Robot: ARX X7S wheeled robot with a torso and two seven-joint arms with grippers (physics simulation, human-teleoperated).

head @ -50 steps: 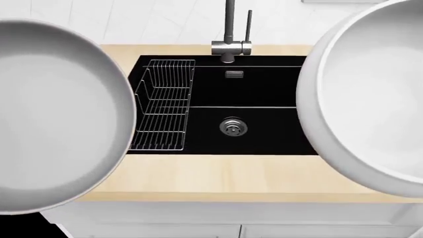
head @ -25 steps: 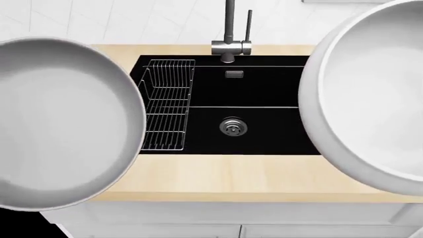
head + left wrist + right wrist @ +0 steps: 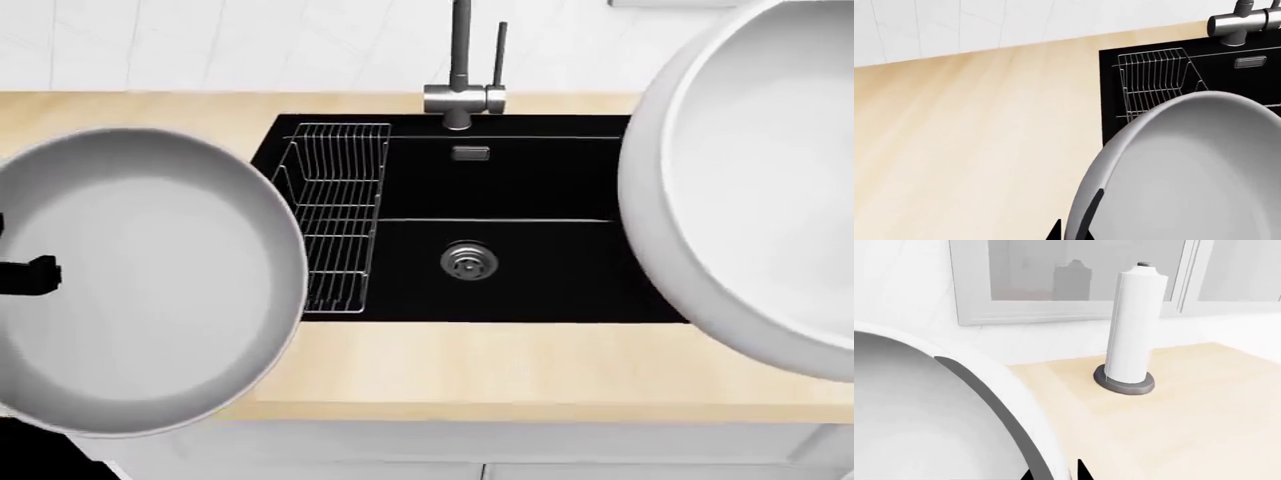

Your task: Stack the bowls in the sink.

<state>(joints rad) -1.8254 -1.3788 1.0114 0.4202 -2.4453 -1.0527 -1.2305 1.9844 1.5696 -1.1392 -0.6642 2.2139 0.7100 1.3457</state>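
Note:
The matte grey bowl (image 3: 134, 285) hangs over the counter left of the black sink (image 3: 534, 190), its rim overlapping the wire dish rack (image 3: 334, 215). My left gripper (image 3: 1071, 233) is shut on the grey bowl's rim (image 3: 1084, 200), one finger inside and one outside. The glossy white bowl (image 3: 761, 190) is held high at the right, covering the sink's right end. My right gripper (image 3: 1054, 474) is shut on the white bowl's rim (image 3: 1007, 395). The round steel drain (image 3: 467, 260) lies bare in the basin.
The steel faucet (image 3: 461, 70) stands behind the sink's middle. The light wood counter (image 3: 507, 365) runs along the front. A paper towel roll (image 3: 1133, 325) on a grey stand is on the counter at the right, below a window.
The grey bowl has moved lower and a little right in the head view and looks smaller. The white bowl has shifted slightly right, uncovering more of the sink.

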